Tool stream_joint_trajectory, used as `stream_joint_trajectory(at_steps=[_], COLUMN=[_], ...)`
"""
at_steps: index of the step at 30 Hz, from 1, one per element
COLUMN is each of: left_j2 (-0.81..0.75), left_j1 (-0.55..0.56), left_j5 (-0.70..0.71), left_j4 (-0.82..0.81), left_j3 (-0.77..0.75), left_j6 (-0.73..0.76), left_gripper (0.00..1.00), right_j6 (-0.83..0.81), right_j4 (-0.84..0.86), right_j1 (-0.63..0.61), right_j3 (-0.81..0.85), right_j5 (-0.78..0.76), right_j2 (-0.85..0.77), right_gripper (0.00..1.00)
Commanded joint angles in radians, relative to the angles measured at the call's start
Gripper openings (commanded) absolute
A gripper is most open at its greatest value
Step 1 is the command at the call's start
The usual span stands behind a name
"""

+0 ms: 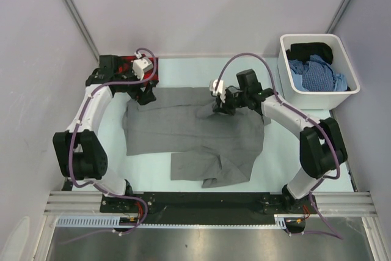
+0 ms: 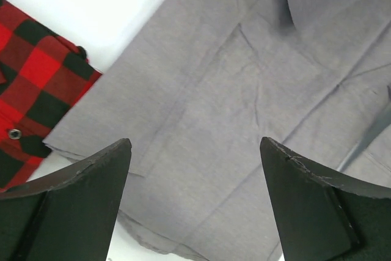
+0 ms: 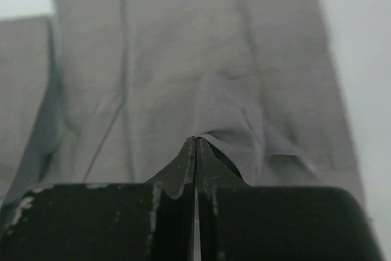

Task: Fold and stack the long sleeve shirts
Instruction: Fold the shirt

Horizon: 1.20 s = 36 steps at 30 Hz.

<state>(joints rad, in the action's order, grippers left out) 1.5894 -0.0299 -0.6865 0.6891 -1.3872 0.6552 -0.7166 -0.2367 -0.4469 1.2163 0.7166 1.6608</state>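
Note:
The plain grey shirt lies spread on the table, partly folded, with a sleeve trailing at the front. My right gripper is shut on a fold of the grey shirt near its far edge and lifts it into a small peak. My left gripper is open and empty high above the grey shirt's far left corner. The red-and-black plaid shirt lies at the far left, mostly hidden under the left arm. It shows at the left edge of the left wrist view.
A white bin with blue and black clothes stands at the far right. The table is pale mint, walled on three sides. The arms' bases and a metal rail run along the near edge.

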Motion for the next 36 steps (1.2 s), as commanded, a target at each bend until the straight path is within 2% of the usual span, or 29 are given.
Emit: stream_joint_trajectory(at_steps=[1, 2, 3, 4, 5, 7, 8, 11, 12, 13, 15, 16, 18, 19, 21, 24, 31, 36], left_j2=[-0.051, -0.054, -0.054, -0.055, -0.055, -0.057, -0.058, -0.059, -0.06, -0.06, -0.06, -0.059, -0.059, -0.059, -0.063, -0.074, -0.071, -0.071], left_j1=[0.007, 0.005, 0.008, 0.012, 0.015, 0.021, 0.021, 0.05, 0.053, 0.062, 0.077, 0.096, 0.113, 0.119, 0.119, 0.119, 0.12, 0.12], left_j5=[-0.048, -0.047, -0.048, -0.051, -0.05, -0.054, -0.057, -0.073, -0.077, -0.082, -0.076, -0.068, -0.05, -0.044, -0.025, -0.024, -0.028, -0.021], left_j4=[-0.017, -0.01, -0.004, 0.004, 0.01, 0.012, 0.012, 0.001, -0.006, -0.028, -0.054, -0.074, -0.094, -0.123, -0.17, -0.21, -0.214, -0.214], left_j3=[0.053, 0.063, 0.065, 0.068, 0.073, 0.077, 0.082, 0.088, 0.091, 0.1, 0.111, 0.117, 0.12, 0.12, 0.117, 0.12, 0.125, 0.132], left_j6=[0.026, 0.037, 0.044, 0.05, 0.058, 0.063, 0.064, 0.06, 0.058, 0.054, 0.041, 0.032, 0.02, -0.008, -0.048, -0.095, -0.111, -0.105], left_gripper=[0.91, 0.91, 0.91, 0.91, 0.91, 0.91, 0.92, 0.92, 0.92, 0.92, 0.92, 0.92, 0.92, 0.92, 0.92, 0.92, 0.93, 0.93], right_j6=[-0.311, -0.346, -0.41, -0.443, -0.467, -0.479, -0.456, -0.344, -0.298, -0.176, -0.042, 0.109, 0.246, 0.388, 0.504, 0.58, 0.595, 0.598], right_j4=[-0.33, -0.373, -0.471, -0.518, -0.564, -0.642, -0.648, -0.648, -0.6, -0.561, -0.437, -0.397, -0.301, -0.264, -0.182, -0.153, -0.142, -0.197], right_j1=[-0.015, -0.015, -0.013, -0.009, 0.006, 0.048, 0.095, 0.154, 0.177, 0.181, 0.186, 0.186, 0.183, 0.182, 0.189, 0.204, 0.26, 0.281], right_j3=[-0.058, -0.078, -0.113, -0.126, -0.135, -0.138, -0.127, -0.057, -0.026, -0.014, 0.018, 0.055, 0.104, 0.136, 0.16, 0.172, 0.178, 0.172], right_j5=[0.063, 0.051, 0.037, 0.009, -0.002, -0.002, 0.007, 0.063, 0.082, 0.087, 0.099, 0.103, 0.122, 0.112, 0.058, 0.011, -0.043, -0.037], right_j2=[-0.114, -0.134, -0.168, -0.18, -0.19, -0.214, -0.219, -0.204, -0.194, -0.159, -0.103, -0.045, 0.025, 0.052, 0.129, 0.183, 0.25, 0.28], right_gripper=[0.0, 0.0, 0.04, 0.15, 0.4, 0.55, 0.69, 0.81, 0.82, 0.82, 0.76, 0.75, 0.68, 0.65, 0.63, 0.65, 0.69, 0.69])
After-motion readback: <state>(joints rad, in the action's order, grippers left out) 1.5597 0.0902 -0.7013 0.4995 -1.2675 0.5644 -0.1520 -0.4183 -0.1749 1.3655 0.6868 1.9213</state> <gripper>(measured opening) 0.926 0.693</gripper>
